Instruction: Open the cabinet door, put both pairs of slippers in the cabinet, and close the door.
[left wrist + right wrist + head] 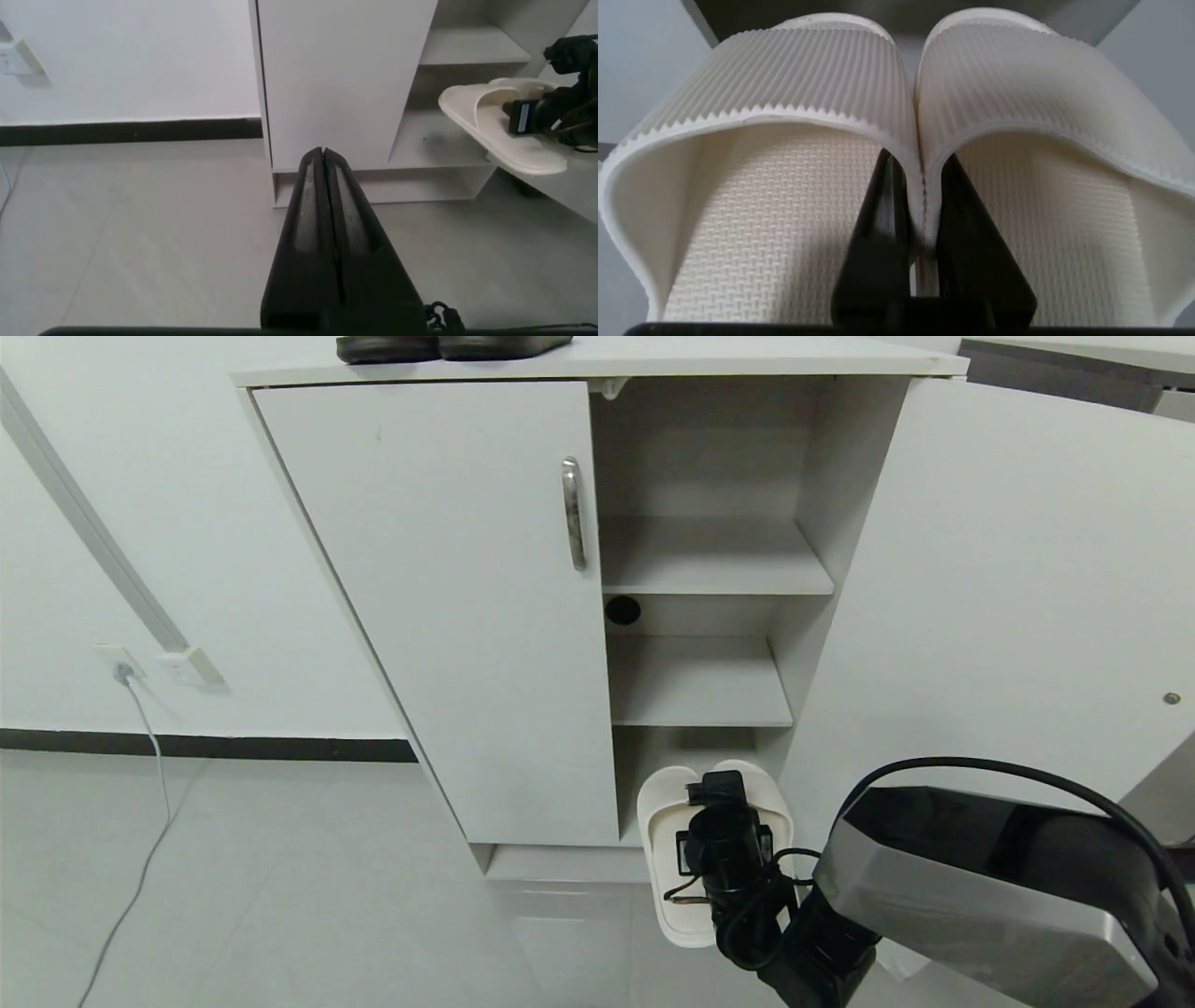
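Note:
A pair of white slippers (667, 845) hangs in front of the cabinet's lowest compartment, toes toward it, held side by side. My right gripper (717, 795) is shut on their inner edges; its fingers (882, 233) pinch the two inner walls of the white slippers (813, 121) together. From the left wrist view the white slippers (500, 131) show off the floor with the right gripper on them. A dark pair of slippers (448, 345) lies on the cabinet top (747, 359). The right door (1008, 588) stands open, the left door (448, 607) is closed. My left gripper (322, 157) is shut, low above the floor.
Two bare shelves (709, 569) sit above the lowest compartment. A wall socket with a cable (140, 728) is at the left. Grey floor tiles (280, 896) lie free in front of the cabinet.

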Motion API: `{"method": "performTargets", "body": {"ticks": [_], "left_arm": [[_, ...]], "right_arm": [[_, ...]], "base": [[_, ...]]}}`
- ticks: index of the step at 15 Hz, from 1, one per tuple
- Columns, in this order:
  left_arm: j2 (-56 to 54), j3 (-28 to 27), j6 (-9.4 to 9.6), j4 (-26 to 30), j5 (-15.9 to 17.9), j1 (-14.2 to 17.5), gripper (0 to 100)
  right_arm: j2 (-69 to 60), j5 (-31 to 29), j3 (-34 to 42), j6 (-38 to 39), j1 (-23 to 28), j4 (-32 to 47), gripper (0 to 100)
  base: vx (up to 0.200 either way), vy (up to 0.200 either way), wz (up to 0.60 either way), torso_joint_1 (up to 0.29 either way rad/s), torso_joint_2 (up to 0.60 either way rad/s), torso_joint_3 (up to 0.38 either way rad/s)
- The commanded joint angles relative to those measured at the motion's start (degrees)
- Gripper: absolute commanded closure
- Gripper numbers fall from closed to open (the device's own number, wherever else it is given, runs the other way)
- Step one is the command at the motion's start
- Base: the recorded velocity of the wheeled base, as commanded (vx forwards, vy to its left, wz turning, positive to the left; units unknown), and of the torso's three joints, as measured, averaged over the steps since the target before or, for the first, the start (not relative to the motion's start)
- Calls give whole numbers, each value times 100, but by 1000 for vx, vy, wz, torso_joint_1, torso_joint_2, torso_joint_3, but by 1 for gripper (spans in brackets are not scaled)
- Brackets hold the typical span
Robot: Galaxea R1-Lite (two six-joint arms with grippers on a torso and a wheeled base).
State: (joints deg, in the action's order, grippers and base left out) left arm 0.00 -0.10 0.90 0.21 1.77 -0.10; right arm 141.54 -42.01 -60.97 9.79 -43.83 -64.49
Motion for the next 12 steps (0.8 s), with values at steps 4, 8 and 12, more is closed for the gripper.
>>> {"method": "performTargets", "body": {"ticks": [4,8,12], "left_arm": [[9,1,-2,-3,-10,1,100],[9,1,-2,-3,-10,1,100],[9,1,-2,-3,-10,1,100]], "right_arm": [[321,-9,14,-1032,85,-1620,100],[260,-9,-65,-1163,155,-1910,100],[180,-9,-56,-1243,173,-1945,100]], "base": [[0,0,0,5,2,-39],[0,0,0,0,0,0],[0,0,0,0,0,0]]}}
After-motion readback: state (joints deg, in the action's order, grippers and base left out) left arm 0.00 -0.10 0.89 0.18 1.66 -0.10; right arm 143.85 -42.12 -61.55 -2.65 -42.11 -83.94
